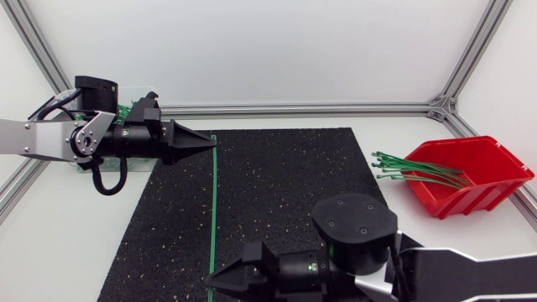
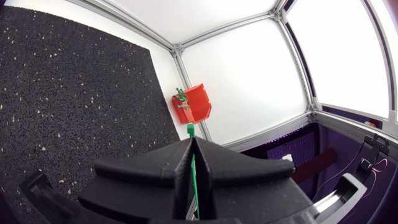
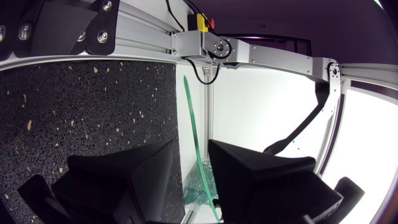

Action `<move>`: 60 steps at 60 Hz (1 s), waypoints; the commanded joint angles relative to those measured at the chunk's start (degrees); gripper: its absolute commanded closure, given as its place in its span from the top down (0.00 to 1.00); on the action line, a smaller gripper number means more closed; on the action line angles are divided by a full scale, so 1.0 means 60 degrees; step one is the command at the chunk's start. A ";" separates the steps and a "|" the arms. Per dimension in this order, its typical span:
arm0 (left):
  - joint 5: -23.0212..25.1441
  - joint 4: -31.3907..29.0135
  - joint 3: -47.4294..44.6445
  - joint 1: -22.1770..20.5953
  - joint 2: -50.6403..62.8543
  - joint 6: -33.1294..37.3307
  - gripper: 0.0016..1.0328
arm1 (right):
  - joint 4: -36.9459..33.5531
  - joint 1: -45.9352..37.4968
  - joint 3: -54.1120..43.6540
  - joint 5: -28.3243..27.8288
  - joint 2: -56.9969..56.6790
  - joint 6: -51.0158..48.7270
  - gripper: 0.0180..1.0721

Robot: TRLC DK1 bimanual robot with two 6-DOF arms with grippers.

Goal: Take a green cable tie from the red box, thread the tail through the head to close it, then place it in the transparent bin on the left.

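Over the mat (image 1: 277,184), left end effector (image 1: 210,140) pinches cable tie (image 1: 213,210); right end effector (image 1: 220,277) spread

Cable tie (image 1: 213,210) stretched over mat (image 1: 285,176), left pincer (image 1: 207,143) to right pincer (image 1: 221,275), bars crossing; mat toward red box (image 1: 470,180) open.

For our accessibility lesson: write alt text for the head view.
A green cable tie stretches straight across a black mat, from the left gripper, shut on one end, to the right gripper. A red box holding spare ties sits at the right.
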 commanded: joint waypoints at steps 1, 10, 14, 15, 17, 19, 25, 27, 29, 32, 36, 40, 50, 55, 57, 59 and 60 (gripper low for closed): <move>-0.0001 -0.0082 0.0076 -0.0024 0.0223 0.0185 0.04 | 0.0059 0.0171 -0.0237 -0.0048 -0.0199 -0.0317 0.23; -0.0059 -0.0140 0.0061 -0.0097 0.0179 0.0214 0.04 | 0.0074 0.0215 -0.0325 -0.0033 -0.0229 -0.0302 0.22; -0.0089 -0.0155 0.0061 -0.0156 0.0165 0.0214 0.04 | 0.0074 0.0244 -0.0369 -0.0018 -0.0287 -0.0302 0.22; -0.0089 -0.0170 0.0061 -0.0156 0.0150 0.0214 0.04 | 0.0074 0.0259 -0.0384 -0.0018 -0.0302 -0.0302 0.22; -0.0103 -0.0170 0.0061 -0.0171 0.0150 0.0229 0.04 | 0.0074 0.0302 -0.0398 0.0011 -0.0331 -0.0302 0.22; -0.0118 -0.0199 0.0061 -0.0185 0.0150 0.0244 0.04 | 0.0074 0.0346 -0.0428 0.0026 -0.0375 -0.0302 0.22; -0.0132 -0.0214 0.0032 -0.0244 0.0121 0.0244 0.04 | 0.0074 0.0434 -0.0501 0.0084 -0.0405 -0.0302 0.22; -0.0147 -0.0214 0.0003 -0.0273 0.0121 0.0273 0.04 | 0.0074 0.0464 -0.0530 0.0099 -0.0390 -0.0302 0.19; -0.0176 -0.0214 -0.0012 -0.0288 0.0106 0.0288 0.04 | 0.0074 0.0493 -0.0545 0.0099 -0.0375 -0.0302 0.16; -0.0220 -0.0228 -0.0041 -0.0317 0.0092 0.0317 0.04 | 0.0074 0.0537 -0.0559 0.0099 -0.0375 -0.0317 0.10; -0.0250 -0.0243 -0.0100 -0.0332 0.0048 0.0361 0.04 | 0.0059 0.0551 -0.0559 0.0055 -0.0361 -0.0434 0.05; -0.0279 -0.0272 -0.0173 -0.0332 -0.0040 0.0463 0.04 | 0.0015 0.0551 -0.0574 0.0084 -0.0346 -0.0361 0.05; -0.0294 -0.0184 -0.0759 -0.0361 -0.0787 0.1152 0.04 | -0.0600 0.0493 -0.0164 0.0040 -0.0990 0.1719 0.05; -0.0294 -0.0009 -0.1008 -0.0361 -0.1154 0.1196 0.04 | -0.0981 0.0317 0.0070 -0.0355 -0.1357 0.3155 0.05; -0.0294 0.0050 -0.1111 -0.0361 -0.1285 0.1196 0.04 | -0.1039 0.0215 0.0188 -0.0487 -0.1430 0.3887 0.05; -0.0308 0.0094 -0.1213 -0.0376 -0.1417 0.1225 0.04 | -0.0995 0.0112 0.0232 -0.0663 -0.1445 0.4649 0.05; -0.0308 0.0109 -0.1272 -0.0390 -0.1476 0.1254 0.04 | -0.0937 0.0009 0.0232 -0.0751 -0.1445 0.4869 0.05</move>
